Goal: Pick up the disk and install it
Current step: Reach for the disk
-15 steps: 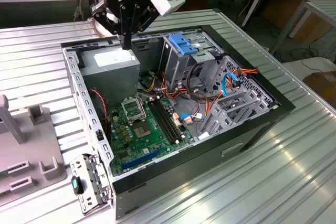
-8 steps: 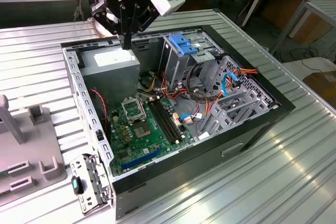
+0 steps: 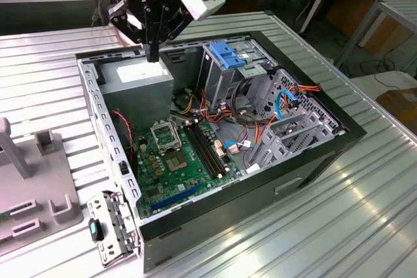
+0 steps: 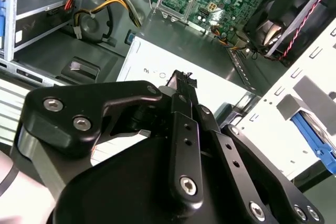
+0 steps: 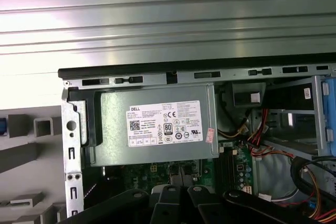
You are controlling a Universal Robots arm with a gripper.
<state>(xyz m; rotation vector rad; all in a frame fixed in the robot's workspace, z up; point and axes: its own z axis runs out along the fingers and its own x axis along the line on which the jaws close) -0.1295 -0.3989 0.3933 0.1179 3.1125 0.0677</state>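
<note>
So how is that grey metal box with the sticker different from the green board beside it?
The grey box is plain metal with a white sticker, while the green board is crowded with small parts. The grey box stands tall; the green board lies flat and low. Both sit inside the open computer case.

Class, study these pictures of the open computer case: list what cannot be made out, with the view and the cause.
1. Second wrist view: a bright blue piece is cut off by the picture's edge; whether it is the disk is unclear.
2. Exterior view: the bays of the drive cage are hidden behind its metal walls.
3. Exterior view: the pincer overlaps the power supply; touching or hovering cannot be told.
</note>
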